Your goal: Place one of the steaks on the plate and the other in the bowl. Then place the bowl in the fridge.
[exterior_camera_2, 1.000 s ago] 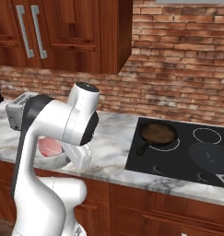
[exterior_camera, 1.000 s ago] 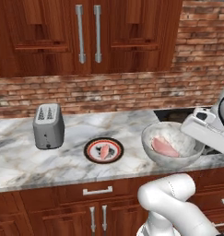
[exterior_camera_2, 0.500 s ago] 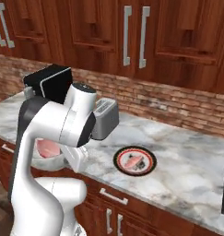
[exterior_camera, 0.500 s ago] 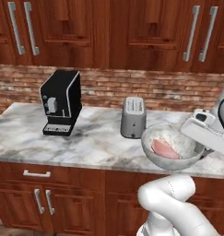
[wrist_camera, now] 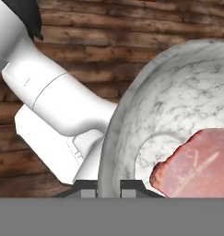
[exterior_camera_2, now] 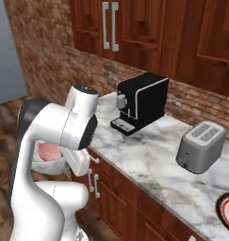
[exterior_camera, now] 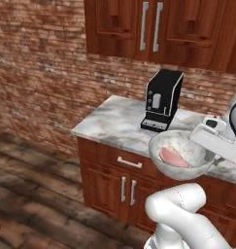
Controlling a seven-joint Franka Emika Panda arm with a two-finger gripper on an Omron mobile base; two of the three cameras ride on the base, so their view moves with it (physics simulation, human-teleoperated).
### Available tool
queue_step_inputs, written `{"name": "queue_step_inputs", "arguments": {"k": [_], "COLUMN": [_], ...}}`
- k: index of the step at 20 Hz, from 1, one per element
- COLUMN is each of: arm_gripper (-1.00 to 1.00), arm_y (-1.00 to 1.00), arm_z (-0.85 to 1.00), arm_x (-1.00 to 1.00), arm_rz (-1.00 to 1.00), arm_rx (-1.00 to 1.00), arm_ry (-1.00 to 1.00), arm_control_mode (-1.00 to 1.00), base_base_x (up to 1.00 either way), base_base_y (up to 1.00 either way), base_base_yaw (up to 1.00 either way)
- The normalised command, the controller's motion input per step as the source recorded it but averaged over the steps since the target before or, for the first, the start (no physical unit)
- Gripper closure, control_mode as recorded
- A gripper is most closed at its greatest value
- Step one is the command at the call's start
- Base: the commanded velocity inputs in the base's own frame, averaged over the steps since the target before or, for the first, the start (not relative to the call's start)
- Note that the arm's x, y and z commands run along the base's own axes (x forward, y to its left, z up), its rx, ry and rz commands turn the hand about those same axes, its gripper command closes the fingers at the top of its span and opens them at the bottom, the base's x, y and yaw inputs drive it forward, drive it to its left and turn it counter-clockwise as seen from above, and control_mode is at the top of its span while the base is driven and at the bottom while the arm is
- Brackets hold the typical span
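Observation:
My gripper [wrist_camera: 108,186] is shut on the rim of the whitish speckled bowl [wrist_camera: 178,101], one fingertip on each side of the wall. A pink steak [wrist_camera: 196,166] lies inside the bowl. In the left base view the bowl [exterior_camera: 180,158] hangs in the air in front of the counter, with the steak [exterior_camera: 173,156] in it and the gripper [exterior_camera: 210,146] at its right rim. From the right, the bowl [exterior_camera_2: 49,160] shows low behind my arm. The plate [exterior_camera_2: 227,212] peeks in at the bottom right corner. I cannot tell whether the flat grey surface [exterior_camera_2: 7,47] is the fridge.
A black coffee machine [exterior_camera: 163,99] stands on the marble counter [exterior_camera: 114,124] near its left end, and a grey toaster [exterior_camera_2: 200,146] further right. Wooden cabinets hang above and stand below. A brick wall and wood floor [exterior_camera: 37,194] lie to the left.
The whole scene has slid right as the base turned left: the counter's end, brick wall and floor have come into view. The bowl with the steak stays in my grip.

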Motion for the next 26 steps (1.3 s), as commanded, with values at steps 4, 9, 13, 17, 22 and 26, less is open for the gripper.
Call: {"name": "queue_step_inputs", "arguments": {"k": [4,9,13,17,22,26], "arm_gripper": [1.00,1.00,1.00,1.00,1.00,1.00], "arm_y": [0.00,0.00,0.00,0.00,0.00,0.00], "arm_z": [0.00,0.00,0.00,0.00,0.00,0.00], "arm_x": [0.00,0.00,0.00,0.00,0.00,0.00], "arm_rz": [0.00,0.00,0.00,0.00,0.00,0.00], "arm_rx": [0.00,0.00,0.00,0.00,0.00,0.00], "arm_ry": [0.00,0.00,0.00,0.00,0.00,0.00], "arm_control_mode": [1.00,1.00,1.00,1.00,1.00,1.00], "base_base_x": [0.00,0.02,0.16,0.86,0.98,0.88], "base_base_y": [1.00,1.00,0.94,0.39,0.15,0.35], "base_base_yaw": [0.68,0.66,0.61,0.62,0.51,0.55]}}
